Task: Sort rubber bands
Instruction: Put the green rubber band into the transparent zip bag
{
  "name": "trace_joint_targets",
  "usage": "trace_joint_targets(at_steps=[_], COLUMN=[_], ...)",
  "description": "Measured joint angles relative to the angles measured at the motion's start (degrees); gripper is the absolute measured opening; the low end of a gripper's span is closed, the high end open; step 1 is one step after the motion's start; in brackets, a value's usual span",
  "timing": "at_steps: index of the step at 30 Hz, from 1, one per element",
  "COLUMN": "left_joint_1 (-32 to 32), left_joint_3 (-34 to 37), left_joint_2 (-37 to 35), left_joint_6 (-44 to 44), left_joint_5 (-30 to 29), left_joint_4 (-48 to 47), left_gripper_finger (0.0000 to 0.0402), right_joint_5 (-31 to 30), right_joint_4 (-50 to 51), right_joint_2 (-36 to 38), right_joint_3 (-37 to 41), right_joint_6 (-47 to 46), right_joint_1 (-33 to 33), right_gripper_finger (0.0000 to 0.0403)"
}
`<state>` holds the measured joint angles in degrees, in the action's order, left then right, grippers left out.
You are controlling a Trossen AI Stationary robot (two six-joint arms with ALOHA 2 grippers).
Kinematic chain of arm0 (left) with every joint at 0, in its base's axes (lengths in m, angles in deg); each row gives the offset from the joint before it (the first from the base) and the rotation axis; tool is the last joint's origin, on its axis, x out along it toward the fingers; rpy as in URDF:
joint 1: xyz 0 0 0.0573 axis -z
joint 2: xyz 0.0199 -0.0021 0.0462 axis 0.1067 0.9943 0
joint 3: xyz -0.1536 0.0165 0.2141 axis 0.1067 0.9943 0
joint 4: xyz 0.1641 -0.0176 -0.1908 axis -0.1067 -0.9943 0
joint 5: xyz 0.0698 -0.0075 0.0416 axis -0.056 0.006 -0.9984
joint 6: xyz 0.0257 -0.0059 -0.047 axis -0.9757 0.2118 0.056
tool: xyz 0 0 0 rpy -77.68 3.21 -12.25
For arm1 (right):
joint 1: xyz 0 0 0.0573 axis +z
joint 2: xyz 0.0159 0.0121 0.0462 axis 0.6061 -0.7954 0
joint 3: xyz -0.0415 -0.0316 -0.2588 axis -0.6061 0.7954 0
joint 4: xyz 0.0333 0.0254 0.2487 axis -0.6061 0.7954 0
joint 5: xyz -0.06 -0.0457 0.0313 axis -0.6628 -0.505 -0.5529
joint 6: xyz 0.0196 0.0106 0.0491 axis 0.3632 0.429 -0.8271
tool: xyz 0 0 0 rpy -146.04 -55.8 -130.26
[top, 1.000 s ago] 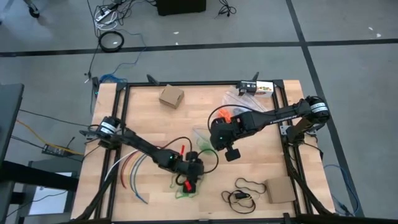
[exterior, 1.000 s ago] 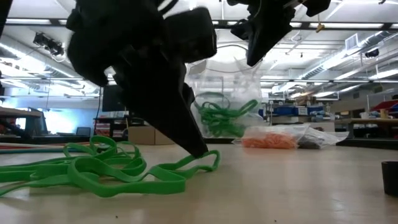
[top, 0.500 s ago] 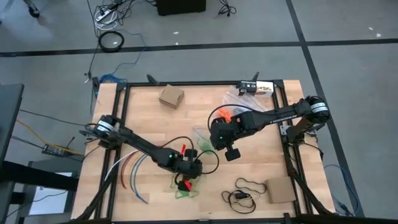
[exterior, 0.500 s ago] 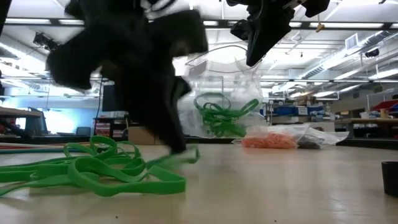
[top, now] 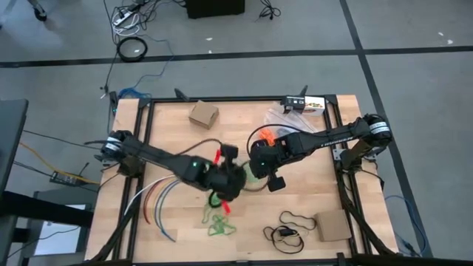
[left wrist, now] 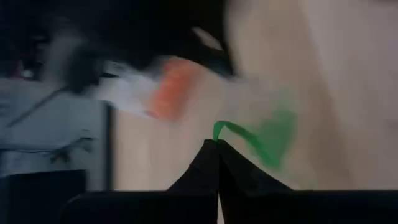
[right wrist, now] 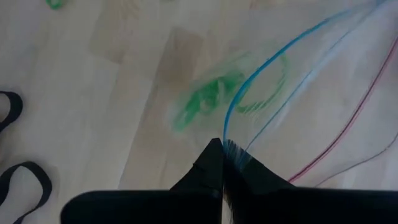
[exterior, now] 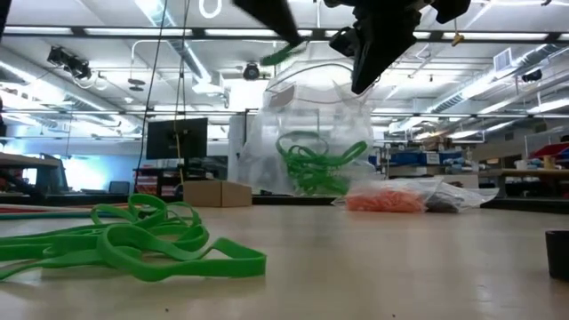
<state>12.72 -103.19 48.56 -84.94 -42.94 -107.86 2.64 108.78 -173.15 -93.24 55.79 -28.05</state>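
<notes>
Since a second ago the left hand has closed and risen from the heap of green rubber bands at the desk's front, carrying one green band pinched between its shut fingertips toward the middle of the desk; in the low view only its dark tip shows at the top edge with a green scrap beside it. The heap it left lies loose on the wood, seen from above as a small green tangle near the front edge. More green bands sit inside a clear plastic bag standing behind the heap, and an orange pile lies in another clear bag just beside it (a dark clump next to that is too dim to identify). The right hand is closed on the blue-edged lip of the clear bag, holding it up above the desk's centre. From above, both hands are close together mid-desk. A small cardboard box rests toward the back.
</notes>
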Motion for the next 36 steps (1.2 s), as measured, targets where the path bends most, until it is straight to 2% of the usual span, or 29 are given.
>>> trace_joint_targets(at_steps=[5, 9, 14, 20, 24, 30, 36], left_joint_1=[-3.7, -7.3, -10.5, -10.8, -10.7, -9.8, -8.8], left_joint_3=[-4.9, -5.6, -4.9, 0.4, 2.6, 3.7, 3.7], left_joint_2=[-0.5, -0.4, -0.3, 0.3, 0.1, 0.1, 0.1], left_joint_6=[-5.3, -7.2, -5.6, -6.9, -6.8, -7.2, -8.4], left_joint_5=[-6.7, -6.9, 1.1, 2.5, 9.7, 11.8, 12.1], left_joint_4=[0.8, 1.4, 1.0, 2.3, 3.5, 3.2, 3.2], left_gripper_finger=[0.0001, 0.0, 0.0, 0.0005, 0.0019, 0.005, 0.0112], right_joint_5=[0.0, 0.0, -0.2, 0.0, 0.0, 0.0, 0.0], right_joint_4=[0.0, 0.0, 1.5, 0.6, 0.4, 0.4, 0.3], right_joint_2=[0.0, 0.0, 0.0, 0.0, 0.0, 0.0, 0.0], right_joint_3=[0.0, 0.0, 0.0, 0.0, 0.0, 0.1, 0.1], right_joint_6=[-0.3, -0.5, -0.9, -0.9, -0.8, -0.9, -0.9], right_joint_1=[0.0, 0.1, 0.1, 0.1, 0.1, 0.1, 0.1], right_gripper_finger=[0.0, 0.0, 0.0, 0.0, 0.0, 0.0, 0.0])
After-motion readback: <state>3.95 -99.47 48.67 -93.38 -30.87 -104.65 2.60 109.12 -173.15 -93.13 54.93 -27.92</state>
